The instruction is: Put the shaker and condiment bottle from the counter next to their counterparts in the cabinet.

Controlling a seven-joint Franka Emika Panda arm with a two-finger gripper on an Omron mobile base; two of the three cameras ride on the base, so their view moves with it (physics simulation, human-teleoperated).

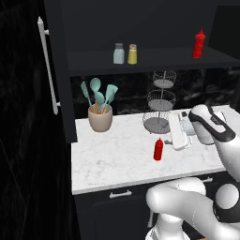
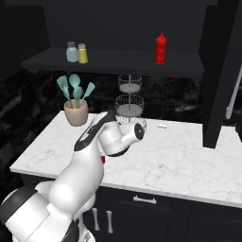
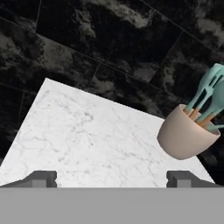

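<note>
The gripper [image 3: 112,178] is seen with its jaws spread wide and nothing held between them, above the bare counter [image 3: 87,140]. Ahead and to one side of the jaws, a beige pot [image 3: 186,135] of teal utensils is noted on the marble. The red condiment bottle [image 1: 158,149] is found upright on the counter, just beside the arm. The yellow shaker [image 1: 132,54] is observed on the cabinet [image 1: 140,58] shelf, touching or just beside the pale blue-green shaker [image 1: 119,53]; a second red bottle [image 1: 199,44] is placed well apart along that shelf.
</note>
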